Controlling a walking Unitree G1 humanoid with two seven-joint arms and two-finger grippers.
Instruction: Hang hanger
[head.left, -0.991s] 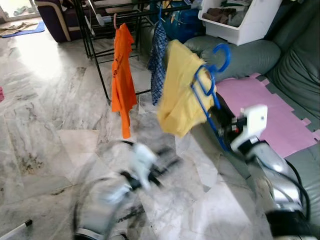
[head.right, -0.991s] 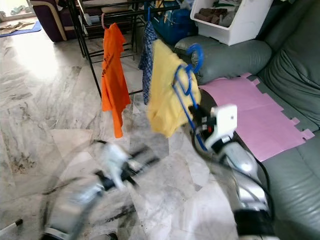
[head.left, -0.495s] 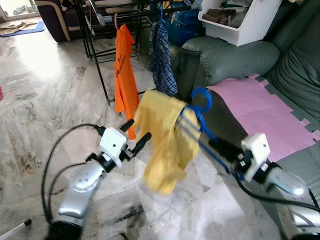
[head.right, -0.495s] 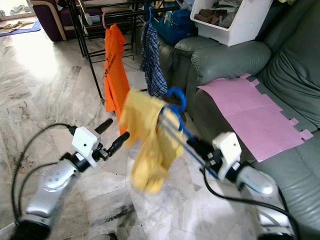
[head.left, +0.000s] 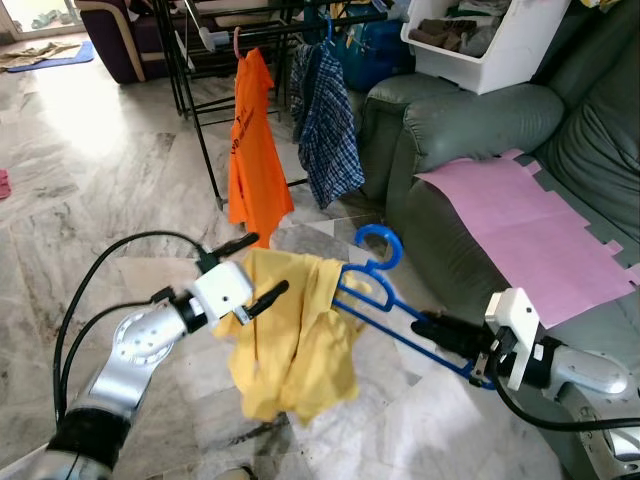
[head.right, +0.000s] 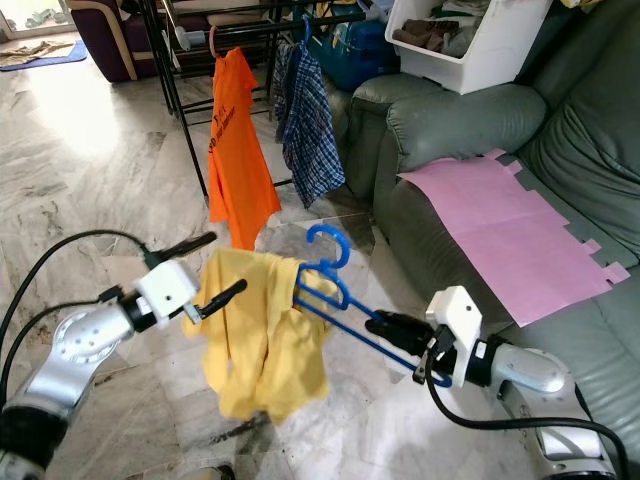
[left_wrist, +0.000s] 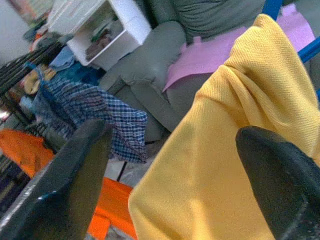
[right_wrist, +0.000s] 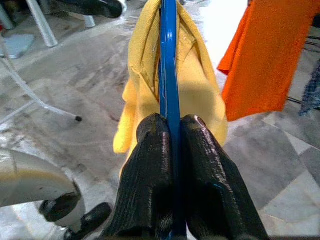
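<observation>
- Our right gripper (right_wrist: 170, 145) is clamped tight on the upper sloping arm of the blue hanger (head.left: 372, 290), with both black fingers pressed against the plastic from either side, so the hold looks firm.
- Our left gripper (head.left: 262, 269) has its fingers spread wide, one on each side of the yellow shirt (head.left: 290, 345), at the cloth's upper fold; we cannot tell from these views whether they touch it.
- The hanger is held out low over the marble floor (head.left: 100, 170), tilted, with its hook (head.left: 378, 240) pointing up and away toward the drying rack (head.left: 200, 70).
- We judge the task about midway: the hanger is in hand with its garment on it, but it is well apart from the rack rail and not yet hung.
- What is left, as we read it, is to raise the hook to the rail beside the orange shirt (head.left: 255, 150) and the checked shirt (head.left: 325, 120).
- The yellow shirt sits bunched and lopsided on the hanger, most of its cloth sagging off one end.
</observation>
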